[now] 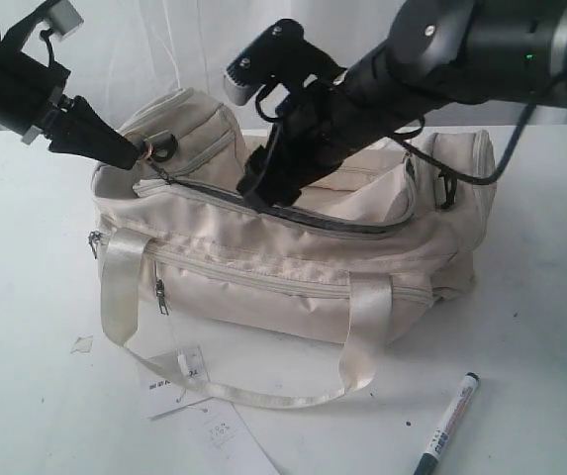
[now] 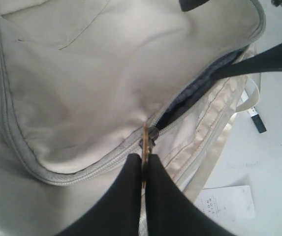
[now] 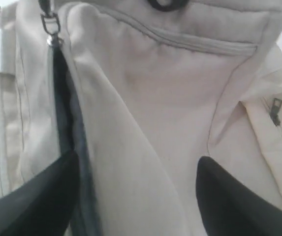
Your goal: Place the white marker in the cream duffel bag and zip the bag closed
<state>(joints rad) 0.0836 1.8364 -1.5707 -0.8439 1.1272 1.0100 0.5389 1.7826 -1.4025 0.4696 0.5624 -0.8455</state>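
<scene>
Cream duffel bag: mid-table, main zip part open.
White marker: lying on the table off the bag's front right corner, outside the bag.
Left gripper: clamped on zip pull.
Right gripper: jaws apart over the bag top.

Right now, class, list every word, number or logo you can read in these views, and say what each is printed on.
Nothing can be read with certainty.
paper tag: dark print, too small; the left wrist view shows rows of small letters, blurred.
paper sheet: faint marks, unreadable.
white marker: print along the barrel, too small.
cream duffel bag: no brand or label visible.
</scene>
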